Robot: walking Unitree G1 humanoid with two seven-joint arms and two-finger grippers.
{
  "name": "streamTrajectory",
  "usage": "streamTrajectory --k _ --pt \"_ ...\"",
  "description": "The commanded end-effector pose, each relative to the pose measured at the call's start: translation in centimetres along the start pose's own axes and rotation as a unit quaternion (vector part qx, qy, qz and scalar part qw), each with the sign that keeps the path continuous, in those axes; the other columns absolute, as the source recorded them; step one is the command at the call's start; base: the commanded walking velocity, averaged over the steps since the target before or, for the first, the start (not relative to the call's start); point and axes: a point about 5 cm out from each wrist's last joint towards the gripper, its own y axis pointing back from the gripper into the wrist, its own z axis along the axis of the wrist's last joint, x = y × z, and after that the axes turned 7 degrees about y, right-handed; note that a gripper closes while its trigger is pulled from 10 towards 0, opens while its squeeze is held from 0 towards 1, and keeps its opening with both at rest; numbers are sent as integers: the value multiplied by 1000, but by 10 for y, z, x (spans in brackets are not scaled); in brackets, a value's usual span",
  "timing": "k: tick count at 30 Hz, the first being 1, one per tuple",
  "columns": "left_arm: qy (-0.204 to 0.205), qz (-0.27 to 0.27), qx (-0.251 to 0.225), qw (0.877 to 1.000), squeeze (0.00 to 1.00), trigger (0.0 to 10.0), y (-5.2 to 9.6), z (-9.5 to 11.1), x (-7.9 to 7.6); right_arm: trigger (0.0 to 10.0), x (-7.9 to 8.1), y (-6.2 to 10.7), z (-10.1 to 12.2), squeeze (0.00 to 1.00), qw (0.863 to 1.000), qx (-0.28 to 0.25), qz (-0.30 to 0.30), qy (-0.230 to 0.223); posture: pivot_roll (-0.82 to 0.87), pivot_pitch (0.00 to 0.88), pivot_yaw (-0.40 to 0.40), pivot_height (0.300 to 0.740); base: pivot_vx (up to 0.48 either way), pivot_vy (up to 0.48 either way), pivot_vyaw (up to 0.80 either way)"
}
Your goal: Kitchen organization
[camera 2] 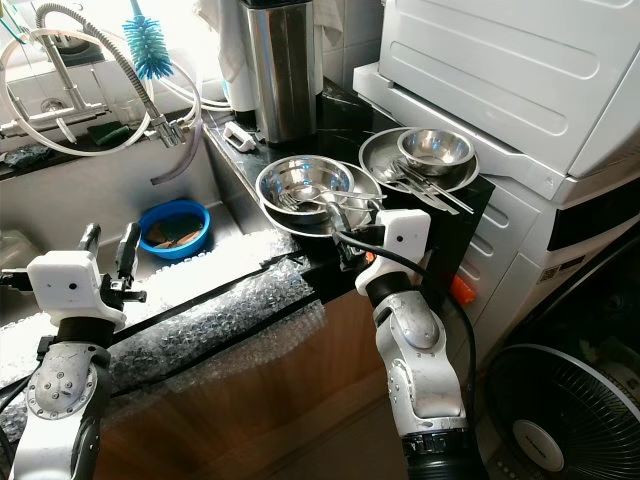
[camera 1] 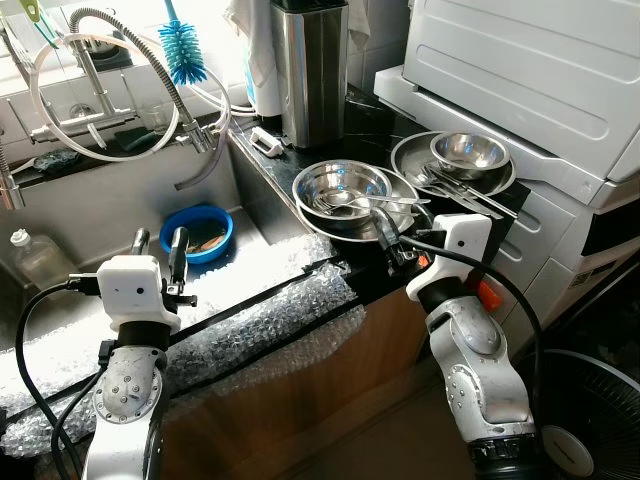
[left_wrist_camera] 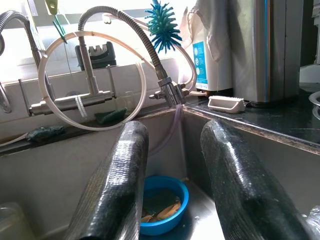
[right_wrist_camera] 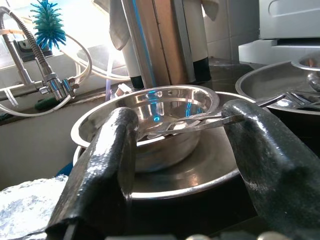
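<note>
A steel bowl (camera 1: 340,188) with spoons and forks in it sits on a steel plate (camera 1: 408,222) on the black counter. Behind it to the right, a second plate (camera 1: 408,158) carries a small steel bowl (camera 1: 468,150) and loose cutlery (camera 1: 465,192). My right gripper (camera 1: 393,240) is open at the counter's front edge, at the rim of the first plate; in the right wrist view the bowl (right_wrist_camera: 150,120) lies beyond the fingers. My left gripper (camera 1: 160,243) is open over the sink, near a blue bowl (camera 1: 197,232) holding scraps.
A spring-hose faucet (camera 1: 130,40) and a blue bottle brush (camera 1: 182,50) stand behind the sink. A tall steel canister (camera 1: 310,70) is at the counter's back, a white appliance (camera 1: 530,70) on the right. Bubble wrap (camera 1: 250,310) covers the front edge. A fan (camera 1: 590,420) stands on the floor.
</note>
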Motion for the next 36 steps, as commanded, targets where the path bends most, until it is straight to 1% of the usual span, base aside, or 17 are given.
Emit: streamTrajectory --k 1,9,14,15,16,17,18,19,20,23,25,29,30,31,32,33,36 --pt "-3 0 -9 1000 0 10000 0 4 0 10000 4 -6 3 0 1000 -3 12 7 -130 0 49 740 0 0 0" --pt "-3 1 -8 1000 0 10000 1 4 0 10000 4 -17 8 0 1000 -12 19 3 -130 0 49 740 0 0 0" --pt "-3 1 -7 1000 0 10000 1 3 0 10000 5 -19 8 0 1000 -14 19 -1 -130 0 49 740 0 0 0" --pt "-3 1 -7 1000 0 10000 1 3 0 9216 4 -19 7 0 1000 -12 19 0 -130 0 49 740 0 0 0" --pt "-3 1 -7 1000 0 10000 1 3 0 9216 4 -19 7 0 1000 -12 19 0 -130 0 49 740 0 0 0" --pt "-4 1 -6 1000 0 10000 1 3 0 7804 4 -19 5 0 1000 -7 18 3 -130 0 49 740 0 0 0" --pt "-4 1 -6 1000 0 10000 1 3 0 902 4 -19 5 0 1000 -5 16 3 -131 0 51 740 0 0 0" --pt "-4 1 -6 1000 0 10000 1 3 0 902 4 -19 5 0 1000 -5 15 2 -131 0 51 740 0 0 0" --pt "-4 1 -6 1000 0 10000 1 3 0 1412 4 -19 5 0 1000 -5 15 3 -131 0 51 740 0 0 0" --pt "-4 0 -5 1000 0 10000 1 3 0 1686 5 -19 4 0 1000 -5 17 2 -132 0 51 740 0 0 0" --pt "-4 0 -6 1000 0 10000 1 3 1 10000 4 -19 3 0 1000 -2 15 2 -130 0 51 740 0 0 0" --pt "-5 0 -6 1000 0 10000 1 4 1 10000 6 -20 3 0 1000 -2 18 1 -126 0 51 740 0 0 0" --pt "-5 0 -6 1000 0 10000 1 4 1 8353 6 -20 3 0 1000 -3 19 0 -123 0 50 740 0 0 0" --pt "-5 0 -6 1000 0 10000 2 4 1 4275 7 -20 3 0 1000 -4 19 -1 -123 0 50 740 0 0 0" --pt "-6 0 -6 1000 0 10000 2 4 1 4275 7 -20 3 0 1000 -4 19 -2 -123 0 50 740 0 0 0" --pt "-6 0 -6 1000 0 10000 2 4 1 510 7 -20 3 0 1000 -4 20 -2 -122 0 51 740 0 0 0" --pt "-7 0 -6 1000 0 10000 1 4 1 588 8 -21 2 0 1000 -2 22 0 -122 0 51 740 0 0 0"
